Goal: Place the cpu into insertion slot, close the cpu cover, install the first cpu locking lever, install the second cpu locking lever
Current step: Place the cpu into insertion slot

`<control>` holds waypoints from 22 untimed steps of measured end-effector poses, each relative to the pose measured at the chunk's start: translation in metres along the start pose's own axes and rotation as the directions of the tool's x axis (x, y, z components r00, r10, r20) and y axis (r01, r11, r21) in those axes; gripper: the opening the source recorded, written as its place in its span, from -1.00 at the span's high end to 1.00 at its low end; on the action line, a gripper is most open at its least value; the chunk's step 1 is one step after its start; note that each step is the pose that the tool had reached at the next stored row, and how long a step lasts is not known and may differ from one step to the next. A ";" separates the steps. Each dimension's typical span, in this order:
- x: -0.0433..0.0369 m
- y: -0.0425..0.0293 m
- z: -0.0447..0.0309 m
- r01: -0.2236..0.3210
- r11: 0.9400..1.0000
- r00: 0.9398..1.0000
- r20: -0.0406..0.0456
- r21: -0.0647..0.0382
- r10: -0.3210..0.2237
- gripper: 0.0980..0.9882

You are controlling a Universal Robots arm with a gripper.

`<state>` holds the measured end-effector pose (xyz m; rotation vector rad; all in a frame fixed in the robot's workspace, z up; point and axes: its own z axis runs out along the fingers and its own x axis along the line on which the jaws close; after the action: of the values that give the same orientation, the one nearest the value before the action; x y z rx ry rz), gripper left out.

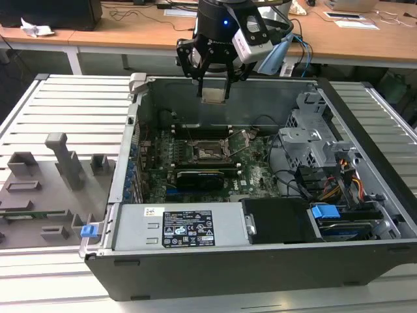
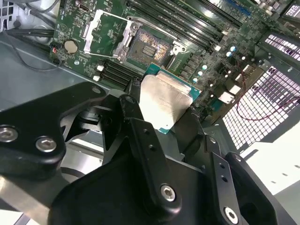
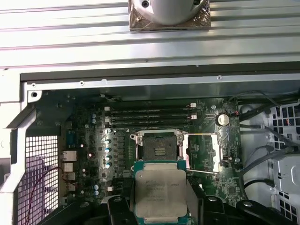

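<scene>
None of four steps done, by my read. My black two-finger claw (image 1: 214, 81) is pinching the small flat square silvery-beige metal cpu (image 1: 215, 95) by its edges, up over the open dark-grey metal computer case (image 1: 260, 274). The chip hangs in the air, well apart from the square black-framed insertion slot (image 1: 208, 153) on the green motherboard (image 1: 254, 176). Slot is bare, grey pin field exposed. The thin dark-silver cpu cover frame (image 3: 215, 152) lies flipped open beside the slot. Still outstanding: seat chip, shut cover, latch both locking levers.
</scene>
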<state>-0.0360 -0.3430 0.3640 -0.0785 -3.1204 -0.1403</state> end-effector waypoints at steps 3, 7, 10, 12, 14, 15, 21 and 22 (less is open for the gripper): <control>0.0000 0.0000 0.0000 -0.005 1.000 1.000 0.000 0.000 0.005 0.02; 0.0000 0.0000 0.0001 -0.028 1.000 1.000 0.002 -0.001 0.028 0.02; 0.0000 0.0000 0.0001 -0.038 0.999 0.999 0.003 -0.001 0.038 0.02; 0.0000 0.0000 0.0001 -0.041 0.999 0.999 0.004 -0.001 0.041 0.02; 0.0000 0.0000 0.0001 -0.046 0.999 0.999 0.004 -0.001 0.046 0.02; 0.0000 0.0000 0.0001 -0.049 0.999 0.999 0.004 -0.001 0.049 0.02; 0.0000 0.0000 0.0001 -0.083 0.997 0.997 0.007 -0.002 0.083 0.02; 0.0000 0.0000 0.0001 -0.095 0.995 0.995 0.008 -0.002 0.096 0.02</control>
<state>-0.0360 -0.3430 0.3639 -0.2285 -3.1173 -0.1418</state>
